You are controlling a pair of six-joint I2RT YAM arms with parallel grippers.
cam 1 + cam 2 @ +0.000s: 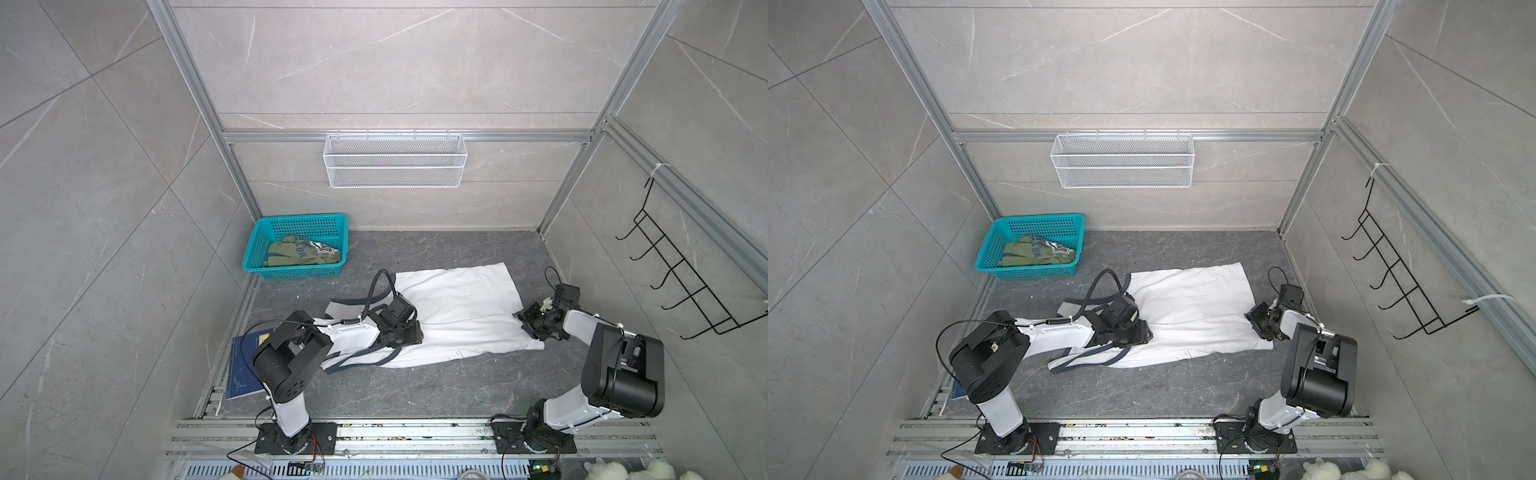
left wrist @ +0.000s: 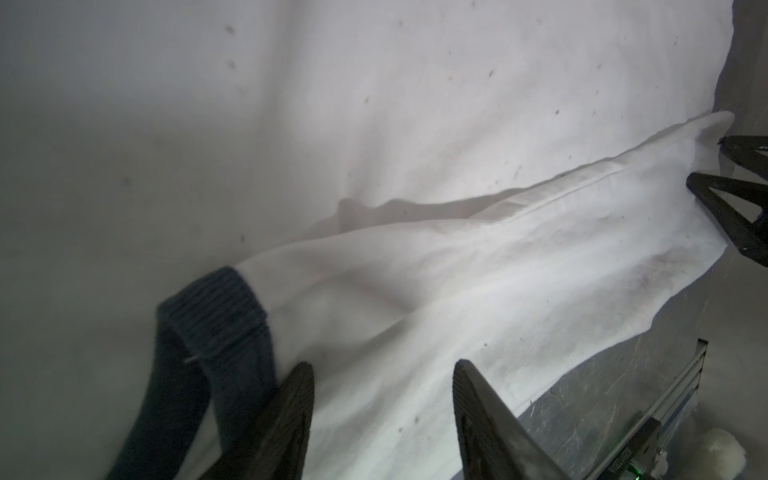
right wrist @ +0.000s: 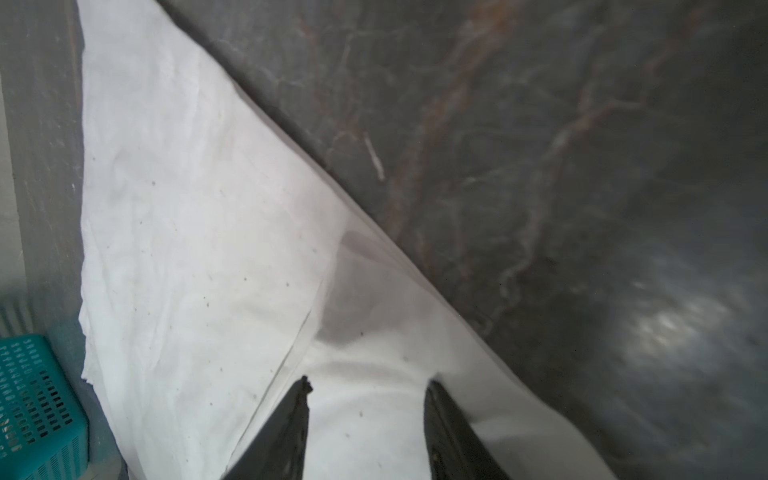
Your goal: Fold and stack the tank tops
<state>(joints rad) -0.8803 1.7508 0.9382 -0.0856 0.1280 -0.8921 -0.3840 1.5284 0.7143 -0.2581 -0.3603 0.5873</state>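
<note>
Jaws apart, white tank top [image 1: 457, 307] between

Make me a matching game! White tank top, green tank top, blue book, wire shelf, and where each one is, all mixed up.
1 white tank top
2 green tank top
3 blue book
4 wire shelf

A on the back wall
B inside the teal basket
C spread over the middle of the table
D at the table's front left corner

Pairs: 1-C, 2-B, 3-D, 4-A

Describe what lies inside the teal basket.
Inside the teal basket lies a crumpled olive green tank top with printed lettering. It covers most of the basket's floor, so anything beneath it cannot be seen.
</note>
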